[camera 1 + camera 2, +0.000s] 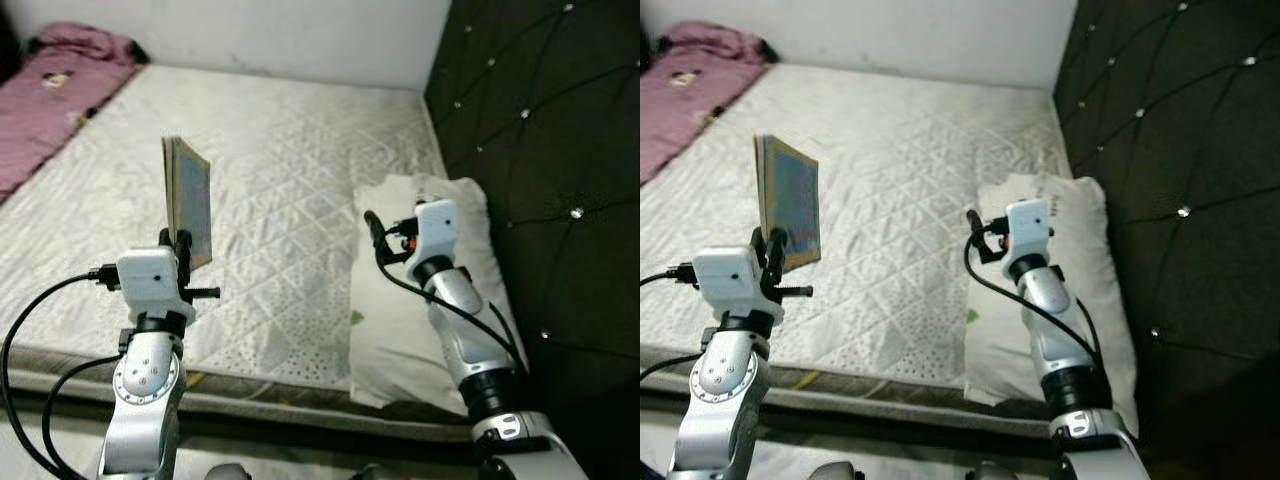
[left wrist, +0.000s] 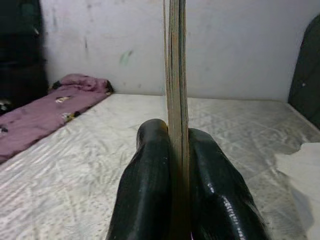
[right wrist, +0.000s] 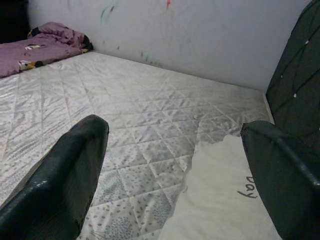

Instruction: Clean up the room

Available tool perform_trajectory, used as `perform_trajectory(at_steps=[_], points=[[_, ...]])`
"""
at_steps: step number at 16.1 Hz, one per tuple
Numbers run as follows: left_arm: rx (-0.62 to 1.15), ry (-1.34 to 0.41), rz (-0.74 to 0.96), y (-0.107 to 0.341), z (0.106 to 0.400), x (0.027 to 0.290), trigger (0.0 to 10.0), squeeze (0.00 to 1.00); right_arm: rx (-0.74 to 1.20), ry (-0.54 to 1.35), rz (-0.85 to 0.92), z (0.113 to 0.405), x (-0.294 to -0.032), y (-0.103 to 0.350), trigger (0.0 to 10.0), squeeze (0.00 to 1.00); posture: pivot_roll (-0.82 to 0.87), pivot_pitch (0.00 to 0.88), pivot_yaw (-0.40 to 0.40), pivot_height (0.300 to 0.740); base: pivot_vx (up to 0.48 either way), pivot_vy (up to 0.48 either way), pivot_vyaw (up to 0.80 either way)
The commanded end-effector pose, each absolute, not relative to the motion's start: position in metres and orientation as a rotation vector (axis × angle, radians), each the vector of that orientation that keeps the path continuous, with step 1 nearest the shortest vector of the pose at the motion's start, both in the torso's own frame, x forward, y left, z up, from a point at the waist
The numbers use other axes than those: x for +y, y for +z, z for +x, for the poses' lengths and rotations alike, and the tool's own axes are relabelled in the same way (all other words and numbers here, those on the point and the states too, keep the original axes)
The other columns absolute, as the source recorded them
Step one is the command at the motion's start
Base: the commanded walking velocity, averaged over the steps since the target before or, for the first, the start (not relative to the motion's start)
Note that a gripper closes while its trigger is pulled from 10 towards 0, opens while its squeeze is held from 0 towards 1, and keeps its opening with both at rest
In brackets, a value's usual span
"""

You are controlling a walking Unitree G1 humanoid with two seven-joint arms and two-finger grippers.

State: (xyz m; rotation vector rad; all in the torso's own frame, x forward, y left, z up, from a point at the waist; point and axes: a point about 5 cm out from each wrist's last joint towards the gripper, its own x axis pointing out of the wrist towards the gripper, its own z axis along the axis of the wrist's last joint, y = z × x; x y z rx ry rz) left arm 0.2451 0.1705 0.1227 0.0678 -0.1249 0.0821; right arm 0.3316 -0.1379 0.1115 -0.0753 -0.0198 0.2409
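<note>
While left gripper (image 2: pixel 177 165) clamps upright thin colourful book (image 1: pixel 188 200), right gripper (image 3: pixel 175 175) gapes

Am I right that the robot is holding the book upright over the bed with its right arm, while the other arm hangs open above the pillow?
Not quite: the arms are swapped. The left end effector grips the book, as the left eye view shows; the right end effector is open above the pillow.
</note>
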Motion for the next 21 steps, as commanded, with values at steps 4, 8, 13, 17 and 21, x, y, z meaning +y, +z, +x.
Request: perform_trajectory(at_steps=[4, 8, 13, 17, 21], points=[[-0.114, 0.107, 0.074, 0.128, 0.244, 0.169, 10.0, 0.00, -0.003, 0.234, -0.078, 0.331, -0.143, 0.112, 10.0, 0.00, -0.02, 0.011, -0.026, 0.740, 0.000, 0.000, -0.80], [-0.112, 0.088, 0.039, 0.129, 0.237, 0.168, 10.0, 0.00, -0.002, 0.235, -0.085, 0.328, -0.144, 0.112, 10.0, 0.00, -0.01, 0.043, -0.021, 0.740, 0.000, 0.000, -0.80], [-0.115, 0.092, 0.004, 0.131, 0.226, 0.169, 10.0, 0.00, -0.003, 0.252, -0.047, 0.323, -0.138, 0.115, 10.0, 0.00, 0.01, 0.056, -0.021, 0.740, 0.000, 0.000, -0.16], [-0.096, 0.088, -0.006, 0.128, 0.219, 0.170, 10.0, 0.00, 0.027, 0.227, 0.039, 0.320, -0.133, 0.113, 10.0, 0.00, 0.01, 0.061, -0.015, 0.740, 0.000, 0.000, 0.00], [-0.100, 0.087, -0.020, 0.132, 0.221, 0.169, 10.0, 0.00, 0.037, 0.230, 0.065, 0.313, -0.130, 0.114, 10.0, 0.00, 0.00, 0.102, -0.012, 0.740, 0.000, 0.000, 0.00]])
